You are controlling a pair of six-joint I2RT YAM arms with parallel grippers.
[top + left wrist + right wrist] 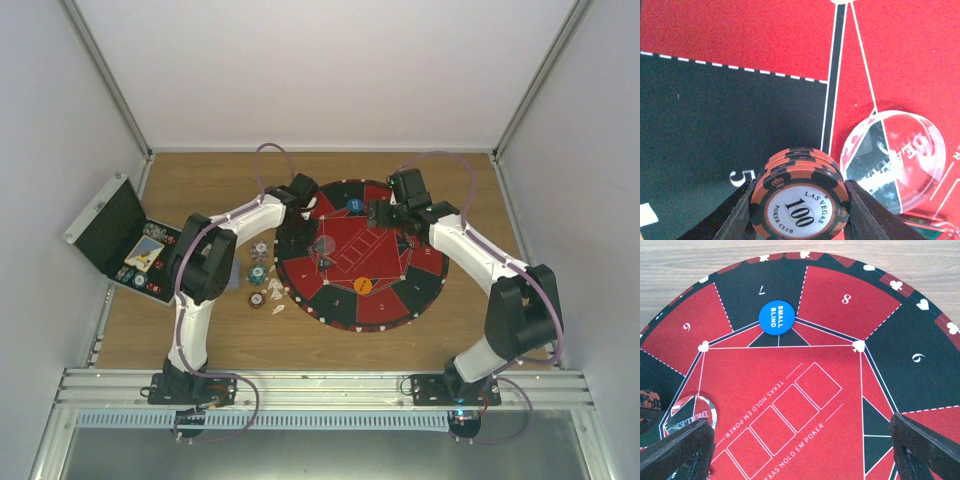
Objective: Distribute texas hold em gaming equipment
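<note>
Your left fingers (735, 215) are clamped on a short stack of dark red chips (800, 205); the top face reads 100. One finger sits at 9 o'clock of the stack and the other at 3 o'clock, both pressed on the striped edge, so the stack is squarely between the tips. It's over the black 5 sector of the mat (715, 130), near the mat's 9 o'clock side in the top view; can't tell whether it touches the mat. The clear dealer puck (900, 160) lies on the mat near the stack, at its 2 o'clock. Your right fingers (925, 445) are spread wide with nothing between them, hovering over the red centre panel. The blue small-blind disc (777, 319) is at their 12 o'clock, well apart. The orange disc (363, 285) lies at 6 o'clock of the mat's centre. Loose chips (260, 272) lie on the bench (200, 340) just off the mat's 9 o'clock edge. The open case (105, 225) sits at the bench's 9 o'clock.
</note>
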